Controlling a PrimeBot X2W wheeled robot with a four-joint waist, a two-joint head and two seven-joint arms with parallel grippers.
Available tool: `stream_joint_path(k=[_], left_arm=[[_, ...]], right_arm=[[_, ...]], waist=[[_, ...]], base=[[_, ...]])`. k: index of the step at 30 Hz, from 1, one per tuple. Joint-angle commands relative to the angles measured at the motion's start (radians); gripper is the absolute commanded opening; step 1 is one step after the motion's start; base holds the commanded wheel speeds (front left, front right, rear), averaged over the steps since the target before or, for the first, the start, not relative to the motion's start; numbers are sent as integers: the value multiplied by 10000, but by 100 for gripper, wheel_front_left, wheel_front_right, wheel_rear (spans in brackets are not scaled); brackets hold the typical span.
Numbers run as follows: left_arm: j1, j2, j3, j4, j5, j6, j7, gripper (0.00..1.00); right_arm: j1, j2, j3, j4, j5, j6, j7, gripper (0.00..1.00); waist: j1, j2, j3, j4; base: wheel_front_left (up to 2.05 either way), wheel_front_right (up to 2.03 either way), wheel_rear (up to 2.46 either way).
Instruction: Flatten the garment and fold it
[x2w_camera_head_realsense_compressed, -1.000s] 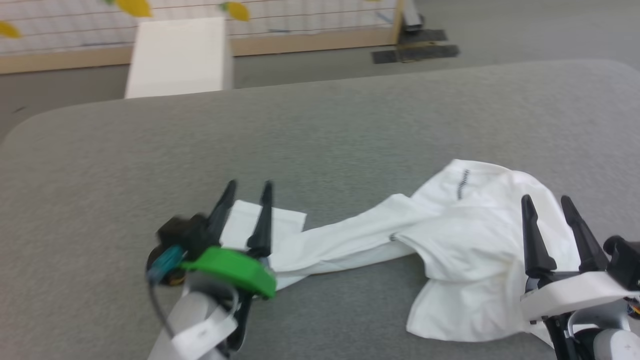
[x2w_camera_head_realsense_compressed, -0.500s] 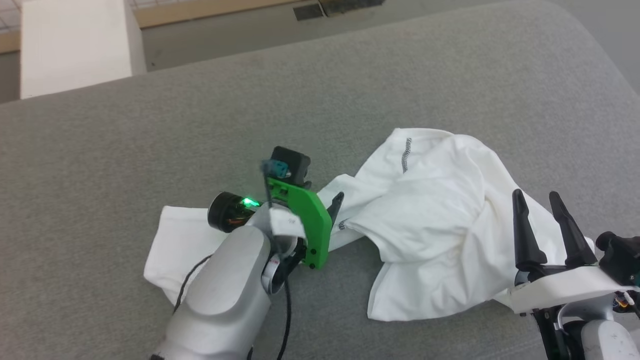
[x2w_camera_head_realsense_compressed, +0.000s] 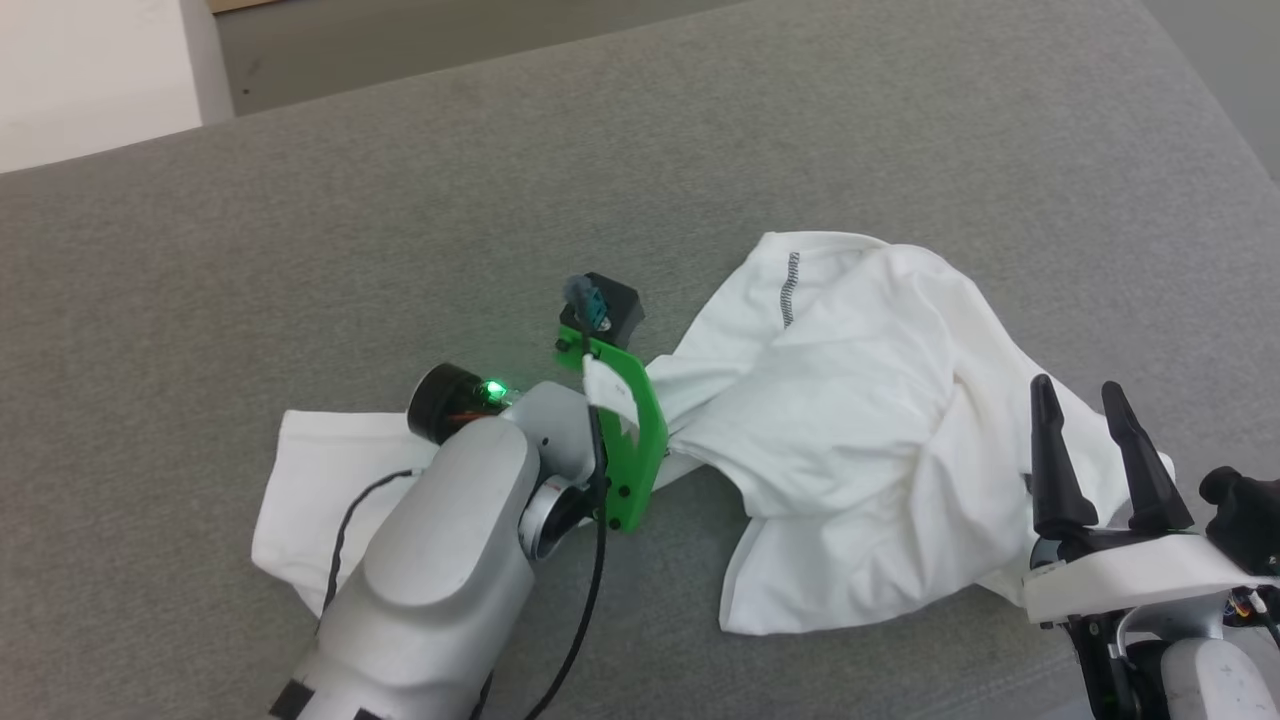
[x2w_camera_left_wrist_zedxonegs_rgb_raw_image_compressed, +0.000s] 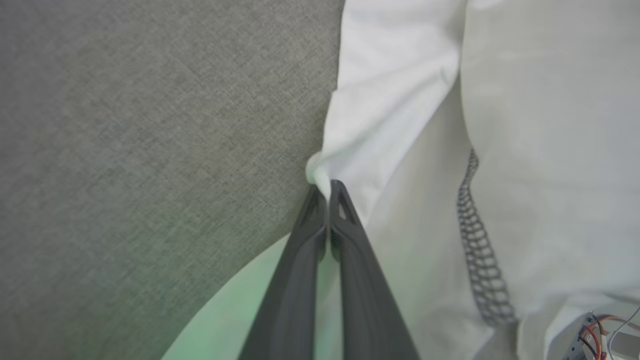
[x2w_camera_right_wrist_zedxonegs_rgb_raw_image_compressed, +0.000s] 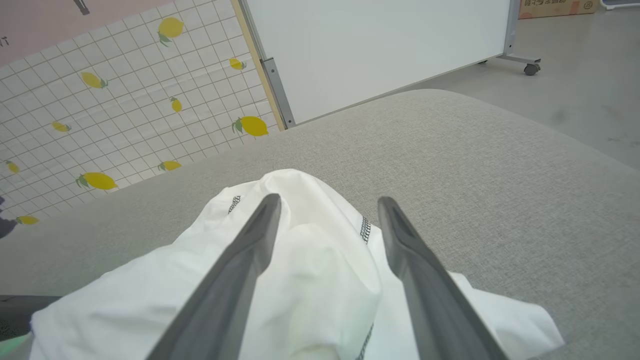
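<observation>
The garment, a white shirt with dark zigzag stitching, lies crumpled on the grey padded table. One sleeve runs left under my left arm. My left gripper points down at the sleeve's base and is shut, pinching a small fold of the garment. In the head view its green wrist plate hides the fingers. My right gripper is open at the lower right, hovering over the shirt's right edge. In the right wrist view it frames a hump of the garment without touching it.
A rigid white box stands beyond the table's far left edge. The table's right edge curves away at the upper right. The right wrist view shows a lemon-patterned wall and a white panel on wheels past the table.
The head camera tilted down and the picture shifted. My left gripper went from open over the sleeve's end to the sleeve's base and shut on a fold. The right gripper moved a little sideways and down.
</observation>
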Motion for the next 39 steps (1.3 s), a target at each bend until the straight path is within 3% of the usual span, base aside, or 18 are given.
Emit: stream_joint_path(k=[1,7,12,20,27,28,29,35,39], left_arm=[[471,119,106,-70,-56,127,-372,0],[1253,83,1490,-1286,-910,724,-2456,0],[2358,653,2721,-2203,-1337,1326,-3483,0],[4778,1519,4292,-3473,-1977,2268,-3721,0],[6045,1408,4585,-3915,-2446,2337,-3807,0],[6131,1297,4613,-3965,-2568,2252,-3946,86],[6176,1185,4669,-4000,-2689,2155,-4138,100],[6169,725,4917,-4115,-2679,1314,-6372,100],[5686,643,4940,-3861,-1739,1244,-8404,100]], right_arm=[[-81,12,-24,-27,-29,-13,-56,100],[14,12,-316,-271,-218,-13,120,100],[146,13,-472,-461,-308,-13,372,100],[424,13,-562,-773,-483,-13,831,100],[572,13,-576,-894,-599,-13,1254,100],[583,13,-549,-893,-649,-13,1350,100],[590,13,-527,-888,-693,-13,1430,100],[255,13,-277,-791,-1657,-13,2223,100],[-558,13,-299,-397,-2346,-13,2928,100]], waist=[[0,-1,-190,281],[0,-1,-613,1170],[0,-1,-1041,1962],[0,-1,-1509,3055],[0,-1,-1700,3533],[0,-1,-1717,3562],[0,-1,-1733,3582],[0,-1,-1628,3643],[0,-1,-1275,3834]], base=[[0,0,0],[0,0,0],[0,0,0],[0,0,0],[0,0,0],[0,0,0],[0,0,0],[0,0,0],[0,0,0]])
